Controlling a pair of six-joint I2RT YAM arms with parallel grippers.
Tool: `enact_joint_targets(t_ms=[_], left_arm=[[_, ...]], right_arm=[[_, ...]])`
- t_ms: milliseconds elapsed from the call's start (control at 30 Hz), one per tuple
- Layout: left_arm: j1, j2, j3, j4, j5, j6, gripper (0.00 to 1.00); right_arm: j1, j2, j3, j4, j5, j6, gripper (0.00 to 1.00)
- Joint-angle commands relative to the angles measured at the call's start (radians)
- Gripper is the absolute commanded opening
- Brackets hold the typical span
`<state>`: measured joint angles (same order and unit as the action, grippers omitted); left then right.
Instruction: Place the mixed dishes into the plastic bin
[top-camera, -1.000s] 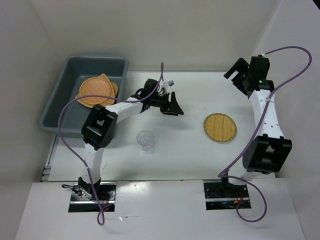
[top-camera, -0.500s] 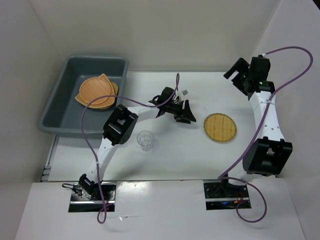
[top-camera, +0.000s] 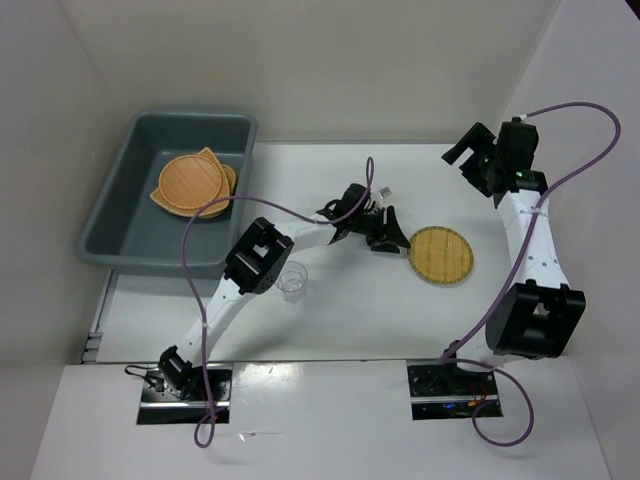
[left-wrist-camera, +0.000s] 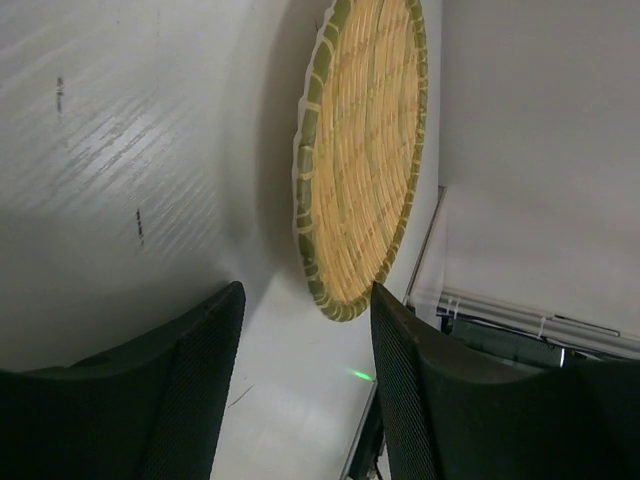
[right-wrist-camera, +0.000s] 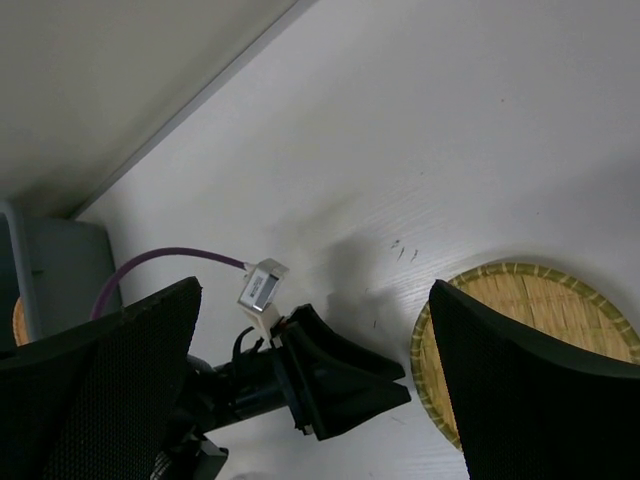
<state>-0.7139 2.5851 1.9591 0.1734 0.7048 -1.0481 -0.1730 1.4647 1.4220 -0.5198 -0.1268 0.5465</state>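
Ahead of left claw (top-camera: 390, 235): tray (top-camera: 440, 255) lies flat just past your fingertips, its rim facing the gap.
Between fingers (left-wrist-camera: 190, 380): bare table (top-camera: 330, 320); you have room to pass.
Behind claw: cup (top-camera: 291, 281) stands by your elbow, well back.
Far behind: bin (top-camera: 190, 118), well apart.
Beyond tray: right claw (top-camera: 478, 160) hangs with its fingers spread wide, well apart from yours.
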Motion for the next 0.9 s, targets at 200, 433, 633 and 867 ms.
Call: enact_joint_targets(t_ms=[200,433,633,867], left_arm=[[-0.029,0.089,0.057,0.037,-0.033,-0.059,0.45],[-0.048,0.132,0.087,0.058,-0.051,-0.109,0.42],[-0.048,0.153,0.096,0.078,-0.084,-0.145,0.42],[-0.058,0.162,0.106,0.078,-0.116,-0.165,0.28]], right_arm=[[-0.005,-0.089,-0.061,0.075,-0.037,0.027,1.0],[-0.005,-0.119,-0.101,0.086,-0.046,0.036,1.0],[-0.005,-0.152,-0.146,0.095,-0.046,0.055,1.0],[-0.005,-0.175,-0.178,0.095,-0.046,0.055,1.0]])
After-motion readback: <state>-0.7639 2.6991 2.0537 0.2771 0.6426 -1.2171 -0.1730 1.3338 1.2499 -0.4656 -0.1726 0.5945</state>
